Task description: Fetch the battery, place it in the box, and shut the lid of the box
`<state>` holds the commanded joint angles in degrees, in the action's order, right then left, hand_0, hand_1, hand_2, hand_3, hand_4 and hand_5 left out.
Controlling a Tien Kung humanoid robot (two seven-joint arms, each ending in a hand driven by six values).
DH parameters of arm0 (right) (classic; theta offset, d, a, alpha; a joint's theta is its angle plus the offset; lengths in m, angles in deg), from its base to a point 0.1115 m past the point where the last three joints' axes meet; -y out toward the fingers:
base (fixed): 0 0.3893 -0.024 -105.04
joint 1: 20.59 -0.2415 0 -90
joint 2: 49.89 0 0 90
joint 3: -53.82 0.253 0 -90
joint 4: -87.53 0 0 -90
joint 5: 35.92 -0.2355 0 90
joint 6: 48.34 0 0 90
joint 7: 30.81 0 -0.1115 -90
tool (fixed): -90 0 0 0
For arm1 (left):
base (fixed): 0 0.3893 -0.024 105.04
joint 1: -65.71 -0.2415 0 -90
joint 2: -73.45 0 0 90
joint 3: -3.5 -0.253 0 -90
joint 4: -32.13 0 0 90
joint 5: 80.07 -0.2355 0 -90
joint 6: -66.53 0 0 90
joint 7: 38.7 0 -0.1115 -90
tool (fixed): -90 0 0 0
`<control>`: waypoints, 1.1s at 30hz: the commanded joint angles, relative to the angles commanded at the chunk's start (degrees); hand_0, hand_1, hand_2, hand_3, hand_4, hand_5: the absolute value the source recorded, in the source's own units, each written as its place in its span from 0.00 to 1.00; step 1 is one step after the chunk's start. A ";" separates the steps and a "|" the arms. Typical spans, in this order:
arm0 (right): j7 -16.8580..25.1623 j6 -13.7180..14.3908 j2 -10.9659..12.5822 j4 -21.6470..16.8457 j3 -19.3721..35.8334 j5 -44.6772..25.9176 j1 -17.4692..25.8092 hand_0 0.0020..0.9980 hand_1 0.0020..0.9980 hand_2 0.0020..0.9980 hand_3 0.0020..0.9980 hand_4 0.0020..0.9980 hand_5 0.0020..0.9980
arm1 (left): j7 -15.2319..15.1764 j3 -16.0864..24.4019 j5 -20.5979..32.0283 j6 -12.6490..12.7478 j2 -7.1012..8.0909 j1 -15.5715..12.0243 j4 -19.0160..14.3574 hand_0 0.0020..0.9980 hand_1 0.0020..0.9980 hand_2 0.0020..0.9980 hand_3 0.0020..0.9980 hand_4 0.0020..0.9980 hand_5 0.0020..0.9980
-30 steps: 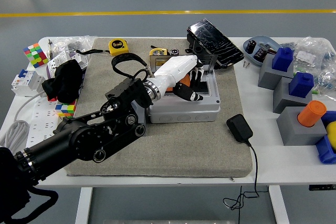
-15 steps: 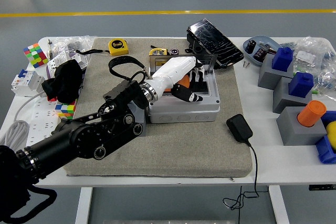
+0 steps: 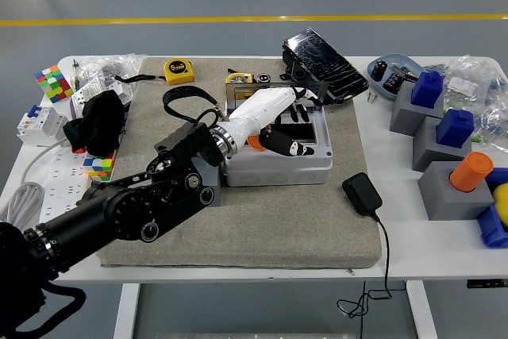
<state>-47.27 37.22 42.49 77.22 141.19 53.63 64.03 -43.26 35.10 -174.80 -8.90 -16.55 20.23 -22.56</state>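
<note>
The left hand (image 3: pixel 278 117) hangs over the open box (image 3: pixel 278 152), fingers (image 3: pixel 290 147) opened from around an orange battery (image 3: pixel 255 142) just inside. Shutting the lid (image 3: pixel 324 65) remains.

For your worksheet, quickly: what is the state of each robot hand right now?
Left hand: over the open box, fingers opened, an orange item beneath it; it does not grip it.
Right hand: not in view.
</note>
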 joint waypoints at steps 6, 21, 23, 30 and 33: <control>-0.04 0.08 -0.11 0.00 0.50 0.07 0.22 0.64 0.65 0.67 0.60 0.99 0.59 | 0.31 2.55 0.23 -0.75 0.00 -2.43 -4.92 0.23 0.47 0.55 0.72 1.00 0.24; 0.21 0.20 -0.11 0.00 1.03 0.12 0.49 0.64 0.65 0.67 0.60 0.99 0.59 | 4.34 17.07 -4.45 -3.97 5.52 -17.56 -24.17 0.52 0.64 0.58 0.58 1.00 0.34; 0.23 0.22 -0.08 0.00 1.05 -0.01 0.46 0.64 0.65 0.67 0.60 0.99 0.59 | 4.85 18.64 -5.16 -4.34 6.86 -19.55 -25.66 0.52 0.64 0.58 0.58 1.00 0.34; 0.20 0.24 -0.12 0.00 1.45 0.16 0.56 0.64 0.65 0.67 0.60 0.99 0.59 | 6.40 22.54 -7.72 -5.24 9.78 -25.04 -27.13 0.57 0.67 0.63 0.58 1.00 0.35; 0.19 0.22 -0.16 0.00 1.44 0.21 0.61 0.64 0.65 0.67 0.60 0.99 0.59 | 7.06 22.80 -8.64 -5.64 10.19 -25.84 -26.21 0.57 0.68 0.63 0.61 1.00 0.36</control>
<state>-47.07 37.43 42.34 77.22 142.63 53.84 64.64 -36.21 57.90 -183.44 -14.54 -6.36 -5.60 -48.77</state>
